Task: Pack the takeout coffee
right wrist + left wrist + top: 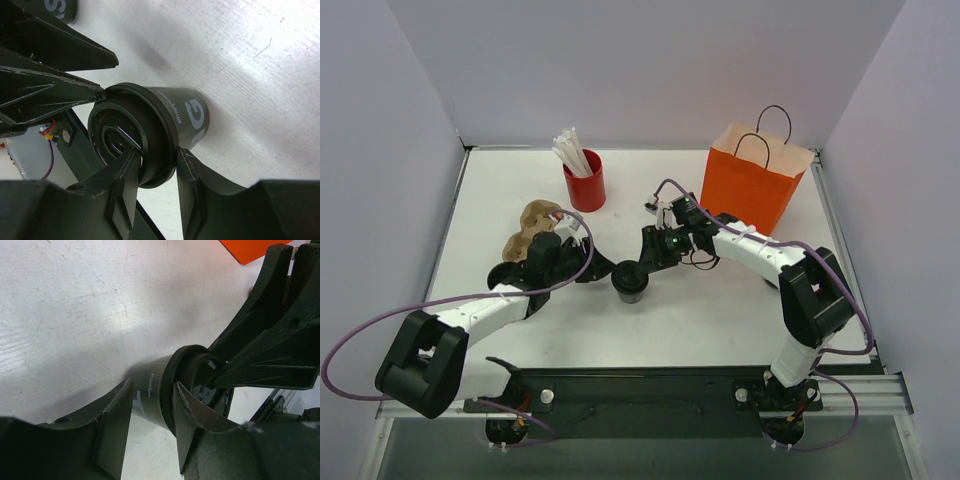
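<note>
One takeout coffee [630, 284], a small dark paper cup with a round black lid [120, 135], stands mid-table between both grippers. My right gripper [156, 157] [645, 262] is shut on its lid, one finger on the lid's top and the other under the rim. From the left, my left gripper [152, 390] [600, 268] straddles the same cup [150, 395]. Its jaws are apart, and one finger [192, 425] lies against the lid rim. A dark wall with white lettering [62, 9], seemingly another such cup, shows at the edge of the right wrist view.
An orange paper bag [752, 185] with handles stands open at the back right. A red cup of white sticks [585, 180] stands at the back. A brown cardboard cup carrier [535, 225] lies beside the left arm. Grey walls enclose the white table [720, 320].
</note>
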You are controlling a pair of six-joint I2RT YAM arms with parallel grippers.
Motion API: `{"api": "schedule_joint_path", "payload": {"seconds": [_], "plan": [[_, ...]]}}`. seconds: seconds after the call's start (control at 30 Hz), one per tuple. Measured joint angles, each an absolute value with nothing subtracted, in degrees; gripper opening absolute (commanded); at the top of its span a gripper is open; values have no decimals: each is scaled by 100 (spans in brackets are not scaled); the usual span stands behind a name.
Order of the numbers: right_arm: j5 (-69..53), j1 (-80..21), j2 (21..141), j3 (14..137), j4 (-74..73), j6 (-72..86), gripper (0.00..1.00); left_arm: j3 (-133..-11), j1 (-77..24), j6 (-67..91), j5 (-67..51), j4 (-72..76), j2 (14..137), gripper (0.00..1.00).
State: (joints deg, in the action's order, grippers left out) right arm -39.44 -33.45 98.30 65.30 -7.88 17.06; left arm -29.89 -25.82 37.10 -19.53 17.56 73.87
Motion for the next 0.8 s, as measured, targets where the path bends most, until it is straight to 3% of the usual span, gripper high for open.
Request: {"api": "schedule_joint_path", "payload": {"seconds": [0.8], "plan": [[-3848, -3304, 9271, 5175, 1181, 2552, 13, -1868, -3258, 4191, -543, 3616, 7229, 39]]}}
